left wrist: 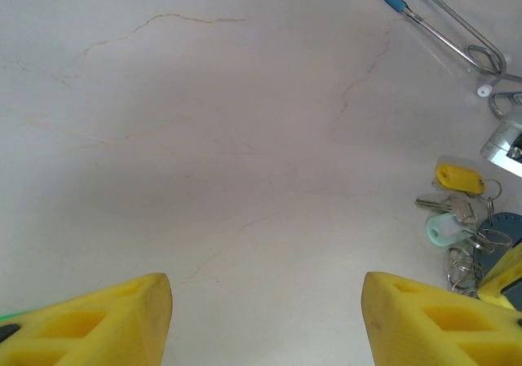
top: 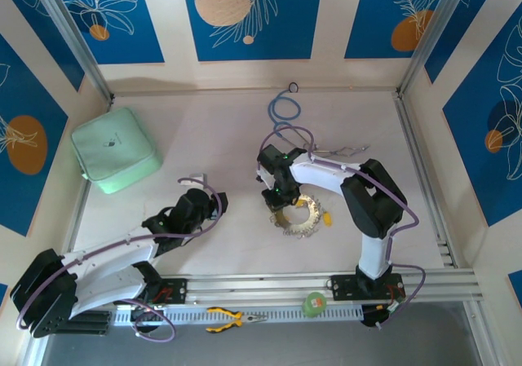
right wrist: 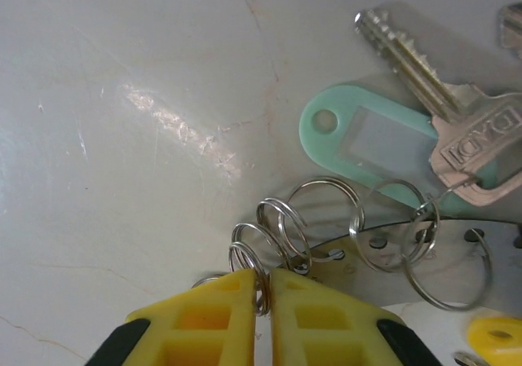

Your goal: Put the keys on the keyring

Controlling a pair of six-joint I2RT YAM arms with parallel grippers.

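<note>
My right pincer's ribbed yellow tips pinch a thin wire split ring; a mint plastic tag and a toothed steel key lie at one o'clock. My left pincer gapes wide.

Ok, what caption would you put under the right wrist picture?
Yellow fingers pinch a small wire ring beside a mint key tag and silver key.

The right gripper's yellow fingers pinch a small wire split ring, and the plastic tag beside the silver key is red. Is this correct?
No. The plastic tag beside the silver key is mint green, not red, as the right wrist view shows.
</note>
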